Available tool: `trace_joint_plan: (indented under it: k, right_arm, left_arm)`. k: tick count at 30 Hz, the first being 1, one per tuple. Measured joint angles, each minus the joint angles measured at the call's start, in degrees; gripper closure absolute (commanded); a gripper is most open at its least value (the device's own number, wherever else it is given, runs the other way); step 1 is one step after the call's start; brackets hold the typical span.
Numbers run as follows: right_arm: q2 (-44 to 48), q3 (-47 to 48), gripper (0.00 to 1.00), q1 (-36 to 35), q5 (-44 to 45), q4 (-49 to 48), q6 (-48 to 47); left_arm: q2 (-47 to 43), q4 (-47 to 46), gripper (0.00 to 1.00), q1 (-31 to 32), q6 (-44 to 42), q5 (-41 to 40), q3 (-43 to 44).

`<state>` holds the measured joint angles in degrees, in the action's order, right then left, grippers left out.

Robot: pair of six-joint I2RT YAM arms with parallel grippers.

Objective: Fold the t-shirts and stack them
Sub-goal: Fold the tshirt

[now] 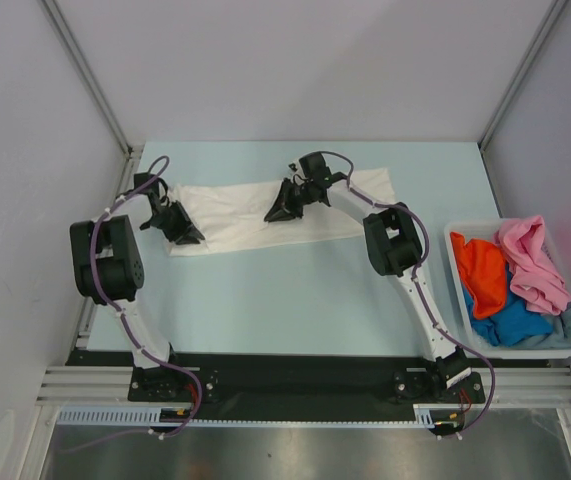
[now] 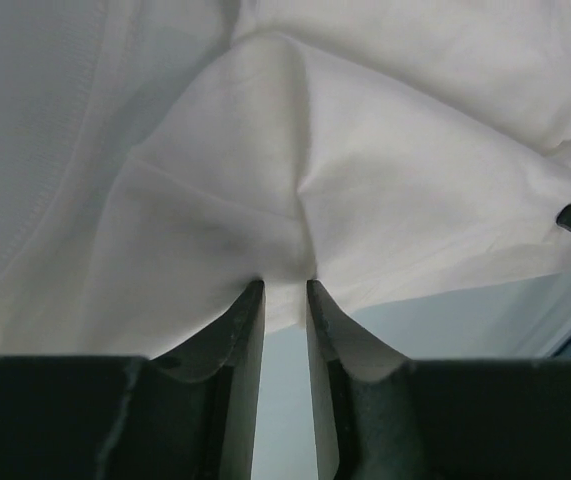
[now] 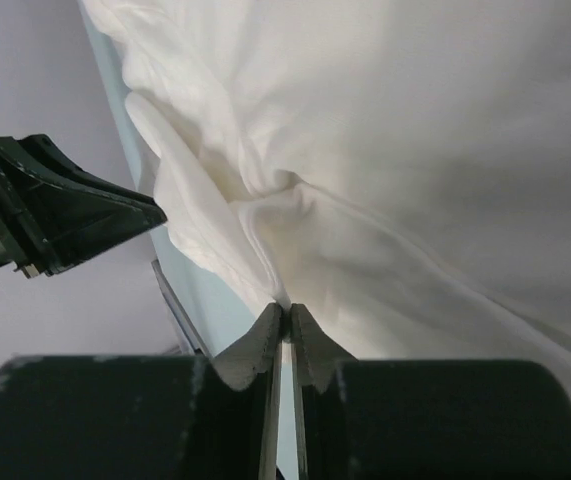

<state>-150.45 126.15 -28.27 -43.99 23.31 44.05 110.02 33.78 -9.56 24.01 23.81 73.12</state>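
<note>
A white t-shirt [image 1: 235, 215] lies spread in a long band across the far part of the pale blue table [image 1: 295, 300]. My left gripper [image 1: 187, 236] is at its left end. In the left wrist view its jaws [image 2: 286, 283] stand a little apart, with the edge of the white cloth [image 2: 365, 150] lying across their tips. My right gripper [image 1: 277, 213] sits over the shirt's middle. In the right wrist view its tips [image 3: 287, 308] are pinched on a fold of the white cloth [image 3: 415, 150]. Orange [image 1: 480, 270], pink [image 1: 535, 262], bright blue [image 1: 513, 320] and grey-blue [image 1: 568, 322] t-shirts lie bunched together.
A pale plastic bin [image 1: 525, 352] at the table's right edge holds the coloured shirts. Grey walls with metal posts close in the back and sides. The left arm's black gripper [image 3: 65, 210] shows at the left of the right wrist view.
</note>
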Motion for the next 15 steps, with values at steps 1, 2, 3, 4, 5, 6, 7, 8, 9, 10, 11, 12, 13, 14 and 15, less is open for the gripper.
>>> trace_joint_plan:
  k: [1,2,3,4,5,6,7,8,9,10,11,12,13,14,15]
  right_arm:
    - [0.0,0.2,0.82,0.0,0.3,0.9,-0.7]
    - [0.0,0.3,0.79,0.0,0.6,1.6,-1.3]
    - [0.0,0.3,0.68,0.0,1.2,2.4,-2.2]
    - [0.0,0.5,0.63,0.0,1.7,3.2,-3.0]
    - [0.0,0.6,0.58,0.0,2.4,4.1,-4.1]
    - [0.0,0.9,0.57,0.0,2.8,4.8,-5.0]
    - [0.0,1.4,0.57,0.0,2.8,5.5,-5.9]
    - [0.0,2.1,0.57,0.0,3.5,6.0,-6.9]
    - [0.0,2.6,0.57,0.0,4.1,6.3,-7.8]
    - [0.0,3.1,0.57,0.0,5.1,6.5,-8.7]
    - [0.0,3.4,0.59,0.0,5.7,6.7,-9.2]
    - [0.0,3.7,0.60,0.0,6.1,6.8,-9.6]
    - [0.0,4.0,0.61,0.0,6.4,6.7,-9.6]
    - [0.0,4.2,0.64,-0.1,6.5,6.6,-9.6]
    - [0.0,4.3,0.67,-0.1,6.4,6.3,-9.5]
  left_arm:
    - [0.2,0.7,0.69,0.0,-0.2,-0.6,0.5]
    - [0.3,1.1,0.68,0.0,-0.4,-1.1,1.0]
    - [0.2,1.5,0.67,0.0,-0.6,-1.7,1.6]
    - [0.2,1.8,0.67,0.0,-0.7,-2.2,2.2]
    - [0.1,2.0,0.66,0.0,-0.7,-2.8,2.8]
    - [-0.1,2.0,0.66,0.0,-0.8,-3.1,3.4]
    - [-0.3,2.1,0.67,0.0,-0.9,-3.5,3.9]
    - [-0.6,2.1,0.67,0.0,-1.0,-3.7,4.5]
    - [-0.9,2.0,0.69,0.0,-1.0,-3.7,5.0]
    - [-1.2,1.6,0.70,0.0,-1.0,-3.6,5.3]
    - [-1.3,1.2,0.74,0.0,-1.0,-3.5,5.4]
    - [-1.4,0.4,0.75,0.0,-0.9,-2.4,5.5]
    - [-1.4,-0.3,0.76,0.0,-0.6,-1.4,5.5]
    - [-1.3,-0.7,0.77,0.0,-0.5,-0.7,5.4]
    - [-1.2,-1.4,0.77,0.0,-0.1,0.5,5.4]
